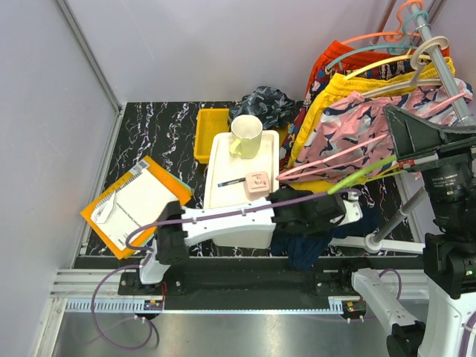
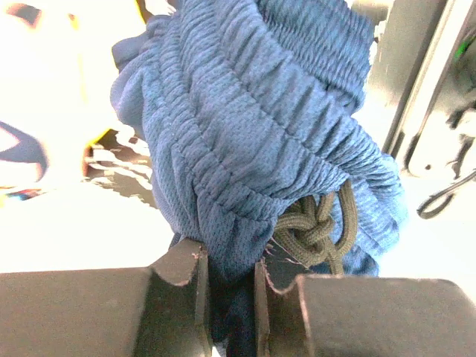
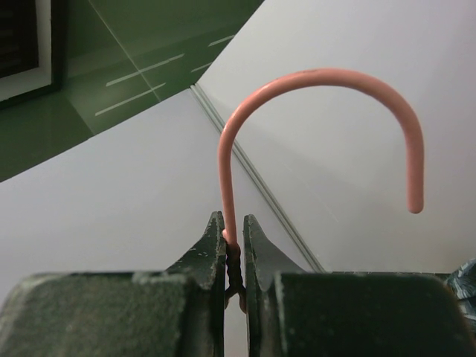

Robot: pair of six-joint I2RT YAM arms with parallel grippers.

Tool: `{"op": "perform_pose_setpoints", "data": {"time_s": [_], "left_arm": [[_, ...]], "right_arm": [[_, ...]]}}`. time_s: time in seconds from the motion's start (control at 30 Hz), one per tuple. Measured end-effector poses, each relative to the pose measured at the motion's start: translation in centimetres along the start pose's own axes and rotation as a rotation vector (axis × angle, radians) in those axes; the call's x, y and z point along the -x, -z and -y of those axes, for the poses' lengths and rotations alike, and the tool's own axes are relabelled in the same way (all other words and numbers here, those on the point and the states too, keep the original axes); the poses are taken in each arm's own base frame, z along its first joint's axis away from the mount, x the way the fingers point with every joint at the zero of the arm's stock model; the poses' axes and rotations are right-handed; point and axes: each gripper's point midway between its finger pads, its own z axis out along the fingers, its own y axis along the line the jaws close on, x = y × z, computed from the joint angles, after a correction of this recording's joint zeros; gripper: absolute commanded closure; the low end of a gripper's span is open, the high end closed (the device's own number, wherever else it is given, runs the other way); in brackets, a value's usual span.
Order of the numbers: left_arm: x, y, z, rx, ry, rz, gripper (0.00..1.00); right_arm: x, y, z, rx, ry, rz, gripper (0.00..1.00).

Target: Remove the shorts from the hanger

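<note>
My left gripper [image 1: 343, 210] is shut on the plain navy shorts [image 1: 307, 249], which hang bunched below it at the table's near edge. In the left wrist view the fingers [image 2: 186, 271] pinch a fold of the gathered waistband [image 2: 253, 141], beside the knotted drawstring [image 2: 316, 227]. My right gripper [image 3: 234, 238] is shut on the twisted neck of the pink wire hanger [image 3: 320, 78], with its hook pointing up. The hanger's pink arms [image 1: 335, 160] run left from my right gripper [image 1: 401, 160]. A black plastic bag lies crumpled at the back of the table.
A white tray [image 1: 216, 186] holds a yellow mug [image 1: 245, 135], a pen and a pink block. A yellow bin [image 1: 208, 134] stands behind it. An orange folder with a notebook [image 1: 134, 204] lies left. A rack [image 1: 439, 63] at right carries yellow and floral shorts [image 1: 357, 119].
</note>
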Motion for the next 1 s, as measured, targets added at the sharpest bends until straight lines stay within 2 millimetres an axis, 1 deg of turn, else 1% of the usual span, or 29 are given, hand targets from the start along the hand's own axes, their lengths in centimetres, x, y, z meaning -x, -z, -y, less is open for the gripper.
{"op": "perform_pose_setpoints", "data": {"time_s": [0.13,0.17,0.23,0.33,0.4,0.5,0.63,0.73,0.83,0.9,1.0], "left_arm": [[2.6,4.7,-1.8,0.039,0.035,0.121,1.0],[3.0,5.4,-2.1,0.046,0.04,0.142,1.0],[3.3,6.2,-2.5,0.059,0.049,0.174,1.0],[2.4,6.4,-2.4,0.064,0.055,0.184,1.0],[1.1,6.2,-2.0,0.06,0.051,0.17,1.0],[-0.3,5.7,-1.0,0.048,0.042,0.15,1.0],[-0.7,5.9,1.1,0.025,0.013,0.169,1.0],[-1.0,6.8,3.1,0.007,-0.015,0.198,1.0],[-1.6,8.0,4.5,-0.005,-0.03,0.226,1.0],[-2.0,8.7,4.9,-0.007,-0.032,0.236,1.0],[-2.6,10.3,4.5,0.007,-0.013,0.263,1.0]], "right_arm": [[1.0,0.1,-1.0,0.021,-0.008,0.031,1.0],[1.3,0.2,-1.3,0.027,-0.01,0.045,1.0],[1.8,0.2,-1.7,0.034,-0.011,0.059,1.0],[2.5,0.4,-2.4,0.046,-0.009,0.085,1.0],[2.9,0.4,-2.7,0.054,-0.005,0.1,1.0],[3.1,0.4,-2.7,0.055,-0.005,0.108,1.0],[3.1,0.2,-2.7,0.056,-0.01,0.108,1.0],[3.0,-0.1,-2.5,0.055,-0.014,0.107,1.0],[2.9,-0.4,-2.2,0.05,-0.017,0.103,1.0],[2.7,-0.5,-2.0,0.045,-0.019,0.099,1.0],[2.5,-0.7,-1.7,0.039,-0.02,0.095,1.0]]}}
